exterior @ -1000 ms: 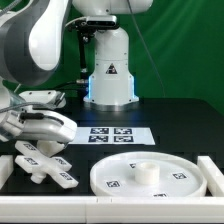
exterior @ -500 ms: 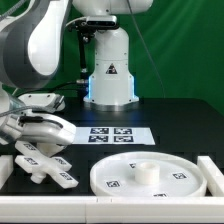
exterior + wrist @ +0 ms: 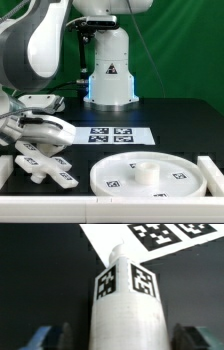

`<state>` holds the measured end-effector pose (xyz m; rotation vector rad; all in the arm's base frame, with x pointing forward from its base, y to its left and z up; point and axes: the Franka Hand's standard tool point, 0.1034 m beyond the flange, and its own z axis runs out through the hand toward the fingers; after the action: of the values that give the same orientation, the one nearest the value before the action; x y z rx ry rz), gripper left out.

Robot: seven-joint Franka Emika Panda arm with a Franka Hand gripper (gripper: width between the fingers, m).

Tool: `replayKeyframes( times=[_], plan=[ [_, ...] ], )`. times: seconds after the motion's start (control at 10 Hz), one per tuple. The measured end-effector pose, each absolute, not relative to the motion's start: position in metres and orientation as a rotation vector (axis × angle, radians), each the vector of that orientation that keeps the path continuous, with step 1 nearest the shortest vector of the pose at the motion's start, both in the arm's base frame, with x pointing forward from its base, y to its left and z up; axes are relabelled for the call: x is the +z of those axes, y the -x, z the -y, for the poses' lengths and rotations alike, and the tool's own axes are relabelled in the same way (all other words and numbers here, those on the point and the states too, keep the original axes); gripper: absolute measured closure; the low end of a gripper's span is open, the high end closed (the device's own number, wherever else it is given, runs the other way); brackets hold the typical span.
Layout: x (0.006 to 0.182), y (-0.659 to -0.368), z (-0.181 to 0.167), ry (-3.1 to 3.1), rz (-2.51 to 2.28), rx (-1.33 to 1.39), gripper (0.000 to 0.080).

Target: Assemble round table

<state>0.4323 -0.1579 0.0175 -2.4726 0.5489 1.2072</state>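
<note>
The round table top (image 3: 150, 176) is a large white rimmed disc with small square tags and a raised hub, lying at the front right of the exterior view. Two long white tagged parts, the leg (image 3: 36, 151) and the cross-shaped foot piece (image 3: 58, 172), lie at the front left. My gripper (image 3: 38, 138) hangs low over the leg. In the wrist view the leg (image 3: 126, 308) is a white cylinder with two tags, lying between my fingers (image 3: 40, 336). There is a dark gap on each side of it. The gripper (image 3: 122, 339) is open.
The marker board (image 3: 112, 135) lies flat in the middle of the black table, just beyond the leg's tip; it also shows in the wrist view (image 3: 150, 236). The arm's white base (image 3: 108, 75) stands at the back. A green curtain closes the rear.
</note>
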Motion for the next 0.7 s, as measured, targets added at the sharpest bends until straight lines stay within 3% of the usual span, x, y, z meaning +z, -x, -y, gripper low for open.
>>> replayKeyframes(
  times=[0.4,0.6,0.7],
  plan=[
    [0.02,-0.434,0.154,2.478,-0.539,1.207,0.0406],
    [0.046,-0.444,0.137,2.481,-0.49,1.207,0.0406],
    [0.064,-0.448,0.131,2.475,-0.479,1.208,0.0463]
  ],
)
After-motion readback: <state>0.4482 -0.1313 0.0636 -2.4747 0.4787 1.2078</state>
